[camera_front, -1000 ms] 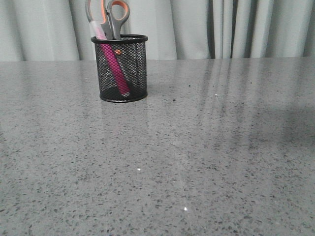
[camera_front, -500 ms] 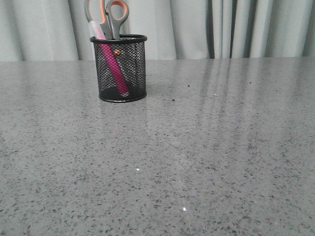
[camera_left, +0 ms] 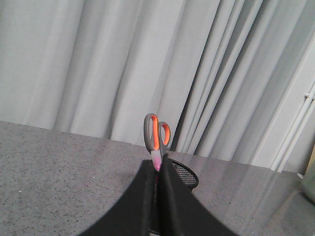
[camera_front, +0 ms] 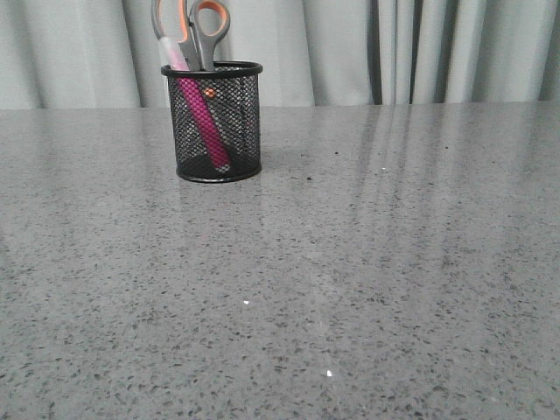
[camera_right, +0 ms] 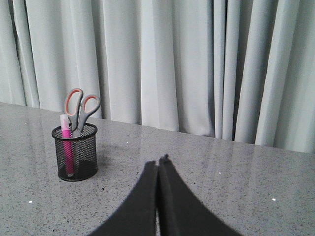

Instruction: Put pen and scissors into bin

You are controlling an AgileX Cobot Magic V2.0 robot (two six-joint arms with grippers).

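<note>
Pressing their black fingers together on nothing, L gripper (camera_left: pixel 157 164) & R gripper (camera_right: pixel 158 161) hang above the speckled grey table (camera_front: pixel 367 262), w/ magenta-pink pen (camera_front: pixel 199 118) & orange-lined grey scissors (camera_front: pixel 197 31) standing in the black wire-mesh bin (camera_front: pixel 213 122).
</note>
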